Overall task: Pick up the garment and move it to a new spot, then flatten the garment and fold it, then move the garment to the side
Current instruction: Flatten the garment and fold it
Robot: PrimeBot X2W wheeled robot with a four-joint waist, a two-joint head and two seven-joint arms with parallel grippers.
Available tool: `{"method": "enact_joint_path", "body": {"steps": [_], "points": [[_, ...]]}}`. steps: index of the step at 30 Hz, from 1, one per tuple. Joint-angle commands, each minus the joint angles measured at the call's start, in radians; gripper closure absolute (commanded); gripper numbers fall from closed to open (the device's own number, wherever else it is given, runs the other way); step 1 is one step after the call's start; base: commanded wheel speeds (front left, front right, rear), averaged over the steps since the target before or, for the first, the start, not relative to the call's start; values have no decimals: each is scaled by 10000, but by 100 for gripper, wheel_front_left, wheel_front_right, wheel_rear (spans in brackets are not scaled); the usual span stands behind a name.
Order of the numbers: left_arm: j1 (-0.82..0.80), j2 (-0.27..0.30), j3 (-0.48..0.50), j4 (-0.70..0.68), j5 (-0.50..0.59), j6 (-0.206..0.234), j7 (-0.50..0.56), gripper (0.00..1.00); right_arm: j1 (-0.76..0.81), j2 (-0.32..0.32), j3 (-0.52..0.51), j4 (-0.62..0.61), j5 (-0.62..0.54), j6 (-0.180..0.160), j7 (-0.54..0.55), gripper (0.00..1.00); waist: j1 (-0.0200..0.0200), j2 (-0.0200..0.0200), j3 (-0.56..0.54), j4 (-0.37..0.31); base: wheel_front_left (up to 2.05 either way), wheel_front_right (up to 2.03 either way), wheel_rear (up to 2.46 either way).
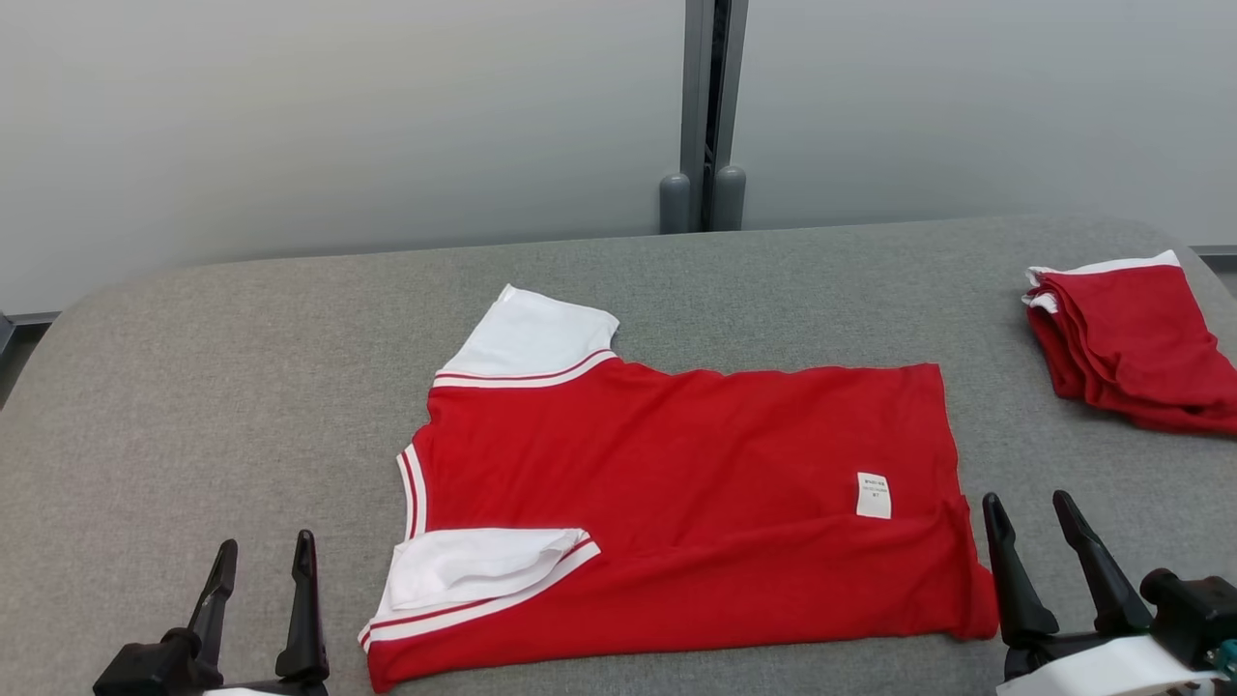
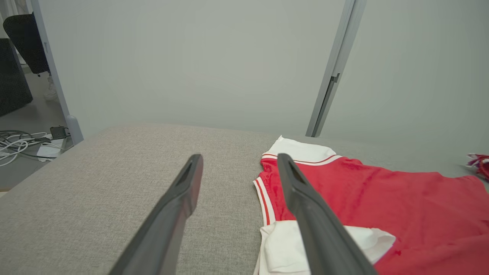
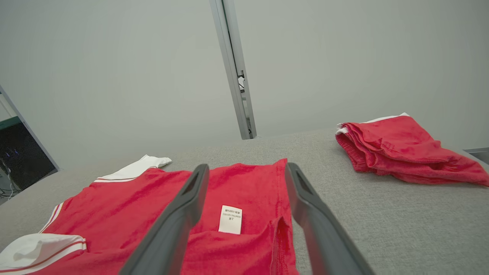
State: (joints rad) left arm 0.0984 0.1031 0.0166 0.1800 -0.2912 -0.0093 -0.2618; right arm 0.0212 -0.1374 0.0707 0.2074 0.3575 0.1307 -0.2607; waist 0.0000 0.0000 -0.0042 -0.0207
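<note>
A red T-shirt (image 1: 676, 483) with white sleeves lies spread flat on the grey table (image 1: 242, 387), collar to the left, hem to the right. Its near sleeve (image 1: 478, 568) is folded in over the body, and a white label (image 1: 874, 495) shows near the hem. My left gripper (image 1: 263, 551) stands open at the lower left, off the shirt's collar side (image 2: 263, 198). At the lower right my right gripper (image 1: 1029, 507) is open too, just beyond the hem corner (image 3: 280, 229). Neither holds anything.
A second red garment (image 1: 1131, 343) with white trim lies folded in a pile at the table's far right edge (image 3: 405, 149). A grey wall with a metal post (image 1: 710, 106) stands behind the table. Cables lie on the floor (image 2: 19, 147) left of it.
</note>
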Motion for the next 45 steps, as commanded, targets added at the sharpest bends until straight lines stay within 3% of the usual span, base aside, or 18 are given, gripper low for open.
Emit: {"method": "enact_joint_path", "body": {"steps": [1,12,19,27,36,45], "points": [[82,-16,63,39,74,-67,-38,0,93,-12,-56,9,-15,2,-65,0,0,0,2,14,0,0,0],[-12,-169,192,188,200,-108,-38,0,36,-21,-21,125,-53,2,-62,0,0,0,11,-6,0,0,0],[-1029,110,79,282,232,-320,115,0,-854,-482,327,574,203,2,-16,0,0,0,400,-158,0,0,0],[-3520,843,-333,777,331,-751,1045,0,-2814,-997,655,1594,460,2,710,0,0,0,1537,-373,0,0,0],[-7240,1643,-1239,2530,-473,-1201,2795,0,-5751,-1355,1703,3123,1257,0,1713,0,0,0,3208,-886,0,0,0],[-10340,2457,-3272,3949,-1608,-1209,4661,0,-8236,-1485,3249,4308,2182,2,2937,0,0,0,4395,-1445,0,0,0]]}}
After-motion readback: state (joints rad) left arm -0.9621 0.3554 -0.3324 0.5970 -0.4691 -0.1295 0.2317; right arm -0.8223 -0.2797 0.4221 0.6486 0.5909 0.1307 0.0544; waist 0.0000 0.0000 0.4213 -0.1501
